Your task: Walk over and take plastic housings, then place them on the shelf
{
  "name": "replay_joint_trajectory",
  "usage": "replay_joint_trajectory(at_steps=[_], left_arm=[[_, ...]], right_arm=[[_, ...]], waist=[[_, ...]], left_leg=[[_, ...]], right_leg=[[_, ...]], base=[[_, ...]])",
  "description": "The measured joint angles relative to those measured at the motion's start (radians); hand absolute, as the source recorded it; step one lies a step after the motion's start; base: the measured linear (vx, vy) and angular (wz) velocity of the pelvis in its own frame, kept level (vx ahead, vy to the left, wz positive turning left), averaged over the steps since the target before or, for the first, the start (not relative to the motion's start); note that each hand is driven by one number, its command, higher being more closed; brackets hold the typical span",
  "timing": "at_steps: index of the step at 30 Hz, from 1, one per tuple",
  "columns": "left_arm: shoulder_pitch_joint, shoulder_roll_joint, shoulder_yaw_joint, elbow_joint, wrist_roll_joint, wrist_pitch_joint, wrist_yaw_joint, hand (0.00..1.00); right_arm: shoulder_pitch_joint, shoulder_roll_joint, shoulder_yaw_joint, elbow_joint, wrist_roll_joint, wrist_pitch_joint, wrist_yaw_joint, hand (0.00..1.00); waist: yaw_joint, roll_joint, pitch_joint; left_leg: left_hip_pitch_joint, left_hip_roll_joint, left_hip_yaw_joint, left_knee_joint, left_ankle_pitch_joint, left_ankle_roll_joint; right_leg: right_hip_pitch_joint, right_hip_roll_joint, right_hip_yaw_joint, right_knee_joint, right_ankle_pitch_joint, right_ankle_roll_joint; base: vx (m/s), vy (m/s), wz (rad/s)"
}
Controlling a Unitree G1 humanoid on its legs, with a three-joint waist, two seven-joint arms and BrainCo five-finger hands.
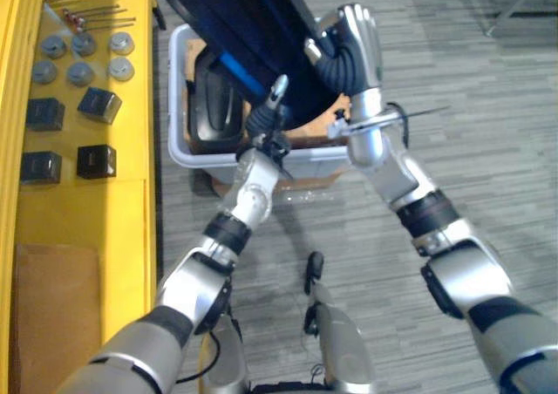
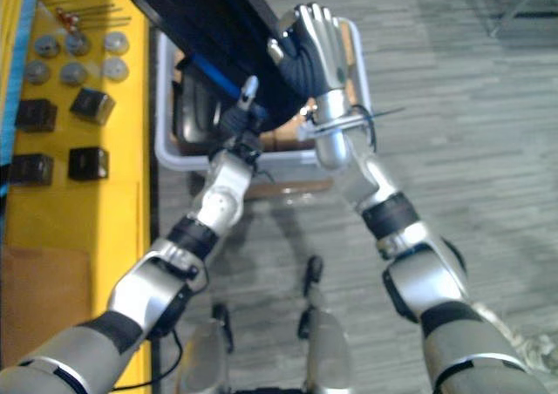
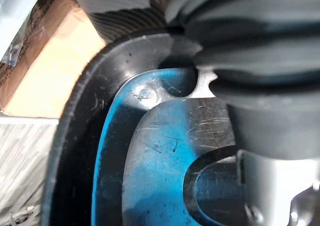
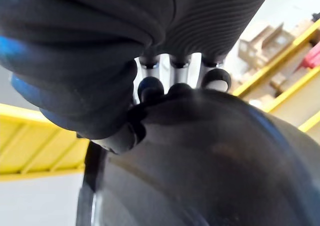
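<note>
A big black plastic housing (image 1: 235,19) with a blue strip hangs tilted above a white bin (image 1: 185,154), held between my two hands. My left hand (image 1: 264,124) is pressed up against its underside; the left wrist view has the housing's blue inner face (image 3: 150,161) right beside the hand's dark cover (image 3: 260,46). My right hand (image 1: 359,41) lies on the housing's right edge, and its fingertips (image 4: 150,88) and thumb pinch the dark rim (image 4: 200,161). Another black housing (image 1: 214,106) stands inside the bin.
A yellow shelf (image 1: 87,211) runs along the left, carrying grey round parts (image 1: 83,58), black blocks (image 1: 61,137) and a cardboard sheet (image 1: 52,315). Flattened cardboard (image 1: 305,180) lies under the bin. Grey floor stretches to the right.
</note>
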Motion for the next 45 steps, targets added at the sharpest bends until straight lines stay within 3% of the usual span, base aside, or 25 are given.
replay_joint_trajectory(at_steps=[5,12,18,21,24,25,29,36,45], left_arm=[[0.008,0.003,0.005,0.011,-0.004,-0.048,-0.154,1.0],[0.014,0.006,0.008,0.008,-0.003,-0.1,-0.215,1.0],[0.056,0.009,0.017,-0.045,0.033,-0.103,-0.212,1.0],[0.068,0.015,0.026,-0.06,0.172,-0.1,-0.147,1.0],[0.089,0.046,0.025,-0.116,0.342,-0.072,-0.033,1.0],[0.089,0.055,0.026,-0.122,0.42,-0.052,0.008,1.0],[0.089,0.1,0.026,-0.135,0.627,0.019,0.104,1.0],[0.09,0.125,0.035,-0.147,0.728,0.089,0.191,1.0],[0.1,0.126,0.058,-0.147,0.834,0.098,0.268,1.0]], right_arm=[[0.029,-0.016,-0.015,-0.038,0.028,-0.012,-0.002,1.0],[0.069,-0.016,-0.021,-0.098,0.028,-0.063,-0.032,1.0],[0.084,-0.016,-0.018,-0.109,0.028,-0.08,-0.04,1.0],[0.108,-0.016,-0.027,-0.11,0.058,-0.069,-0.039,1.0],[0.139,-0.017,-0.036,-0.11,0.085,-0.061,-0.038,1.0],[0.153,-0.017,-0.039,-0.109,0.098,-0.048,-0.035,0.0],[0.204,-0.029,-0.042,-0.093,0.114,-0.005,0.009,0.0],[0.232,-0.029,-0.026,-0.051,0.116,0.04,0.048,0.0],[0.235,-0.028,-0.029,-0.047,0.119,0.043,0.045,0.0]], waist=[[-0.002,-0.01,0.003],[-0.004,-0.01,0.003],[-0.004,-0.011,0.002],[-0.003,-0.011,0.002],[-0.004,-0.011,0.002],[-0.004,-0.011,0.002],[-0.004,-0.011,0.002],[-0.003,-0.011,0.002],[-0.001,-0.011,0.002]], left_leg=[[0.0,0.0,0.004,-0.001,-0.003,0.001],[0.003,-0.002,0.009,-0.004,-0.005,0.002],[0.003,-0.003,0.009,-0.007,-0.005,0.002],[0.002,-0.004,0.008,-0.007,-0.005,0.002],[0.002,-0.004,0.009,-0.008,-0.004,0.002],[0.002,-0.004,0.008,-0.008,-0.004,0.002],[0.001,-0.006,0.008,-0.01,-0.004,0.002],[0.0,-0.011,0.007,-0.013,-0.004,0.003],[-0.002,-0.016,0.002,-0.012,-0.004,0.004]], right_leg=[[-0.004,0.0,0.005,0.0,0.0,0.001],[-0.005,-0.001,0.009,0.0,0.0,0.0],[-0.006,-0.001,0.01,0.0,0.0,0.0],[-0.006,-0.002,0.01,0.0,0.0,0.0],[-0.007,-0.002,0.011,0.0,0.0,0.0],[-0.007,-0.002,0.011,0.0,0.0,0.0],[-0.009,-0.003,0.011,0.0,0.0,0.0],[-0.011,-0.008,0.01,0.0,0.0,0.001],[-0.011,-0.012,0.008,0.0,0.0,0.001]], base=[[0.0,0.002,-0.01],[0.0,0.001,0.0],[0.0,0.0,0.0],[0.0,0.0,0.0],[0.0,0.0,0.0],[0.0,0.0,0.0],[0.0,0.0,0.0],[0.0,0.0,0.0],[0.0,0.0,0.0]])
